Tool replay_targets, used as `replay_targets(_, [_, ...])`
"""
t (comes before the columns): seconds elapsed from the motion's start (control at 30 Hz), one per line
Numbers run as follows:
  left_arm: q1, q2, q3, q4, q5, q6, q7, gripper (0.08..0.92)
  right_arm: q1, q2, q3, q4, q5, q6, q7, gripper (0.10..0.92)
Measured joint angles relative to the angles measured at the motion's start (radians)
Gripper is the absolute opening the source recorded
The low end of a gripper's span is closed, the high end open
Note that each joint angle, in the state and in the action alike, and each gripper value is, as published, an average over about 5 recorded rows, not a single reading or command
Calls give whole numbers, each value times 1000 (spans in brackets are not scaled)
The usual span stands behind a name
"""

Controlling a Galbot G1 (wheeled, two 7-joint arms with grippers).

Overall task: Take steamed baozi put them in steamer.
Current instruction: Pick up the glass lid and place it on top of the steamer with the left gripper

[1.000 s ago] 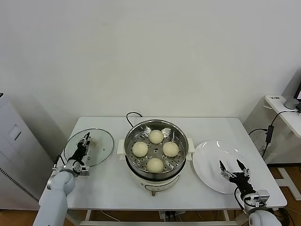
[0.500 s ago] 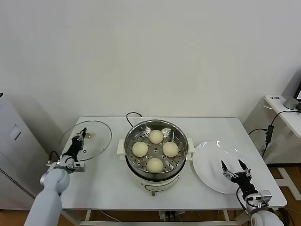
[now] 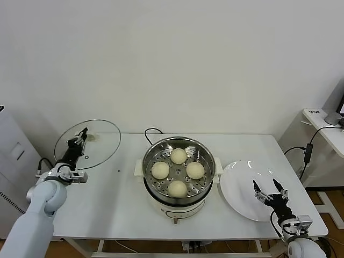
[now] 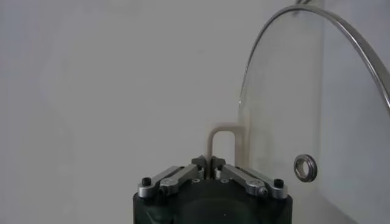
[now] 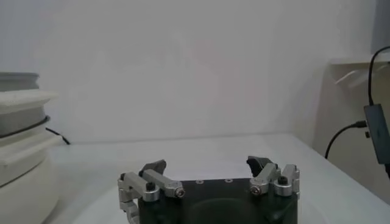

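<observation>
The steamer stands mid-table, its steel pot uncovered, with several cream-white steamed baozi on the perforated tray. My left gripper is shut on the beige handle of the glass lid. It holds the lid tilted up in the air over the table's left end. In the left wrist view the jaws pinch the thin handle bar, with the lid beside them. My right gripper hovers open over the white plate with nothing in it. It also shows open in the right wrist view.
A black cable runs behind the steamer. A white cabinet stands left of the table, and a side desk with hanging cables stands to the right. The steamer's white base shows at the edge of the right wrist view.
The left gripper closed on the lid's handle, then lifted the lid off the table, up and to the left. The right gripper stayed open over the plate.
</observation>
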Motion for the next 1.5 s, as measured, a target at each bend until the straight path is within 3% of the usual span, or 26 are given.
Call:
replay_targets(0.27, [21, 54, 123, -234, -6, 197, 108, 106, -5, -11, 13, 6, 10, -2, -1, 823])
replay_targets(0.53, [10, 36, 287, -362, 92, 391, 199, 106, -2, -17, 23, 5, 12, -3, -1, 823])
replay_targets(0.97, [-25, -65, 481, -410, 252, 568, 291, 106, 2, -18, 23, -5, 4, -4, -4, 823])
replay_targets(1.5, [-36, -173, 601, -390, 383, 645, 323, 106, 8, 0, 18, -9, -13, -6, -3, 823])
